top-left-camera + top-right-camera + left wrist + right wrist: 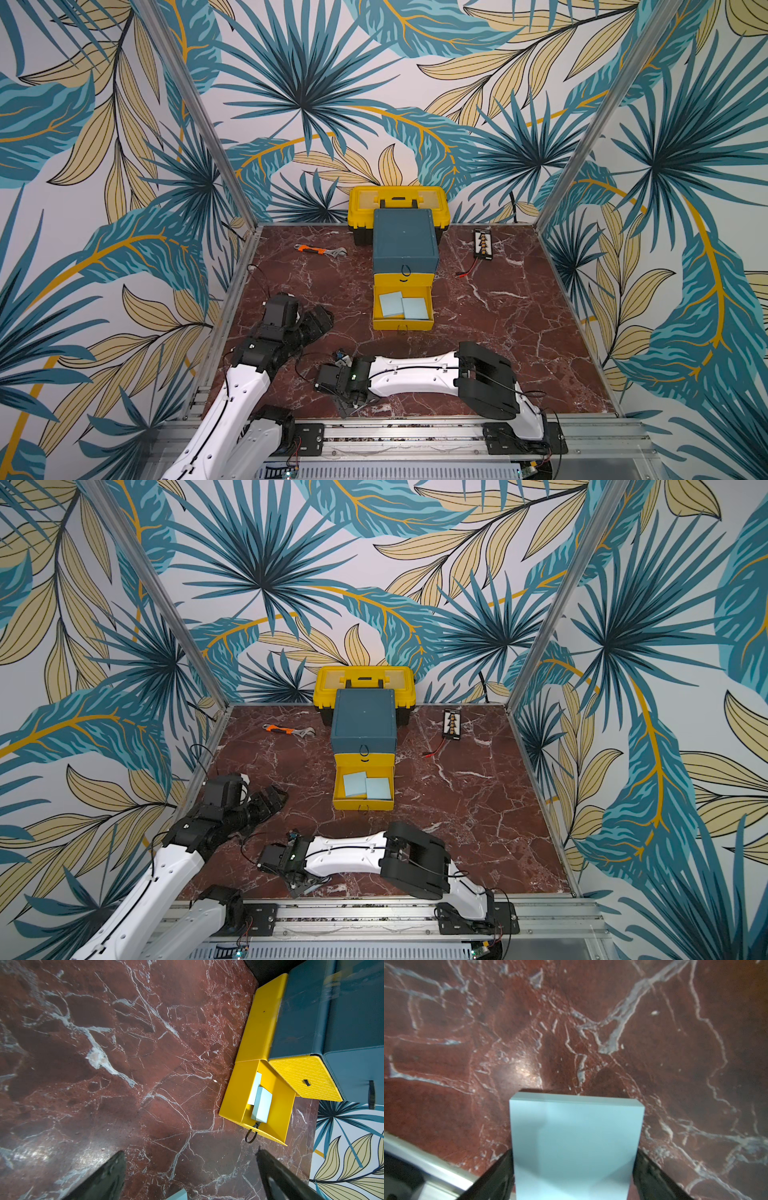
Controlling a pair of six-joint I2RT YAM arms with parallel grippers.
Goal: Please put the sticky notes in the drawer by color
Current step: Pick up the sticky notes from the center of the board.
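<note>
Right end effector (574, 1153) pinches one pad (575, 1126), left end effector (191, 1151) spread; two in drawer (403, 324).

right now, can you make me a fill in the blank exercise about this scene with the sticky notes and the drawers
1. Of the small teal-and-yellow chest's three drawers, only the ___ one is pulled open.
2. That open yellow drawer holds ___ light blue square paper pads.
3. Another square paper pad sits between the fingers of the right gripper; its colour is light ___.
4. The left gripper is open and holds ___.
Missing words: bottom; two; blue; nothing.
</note>
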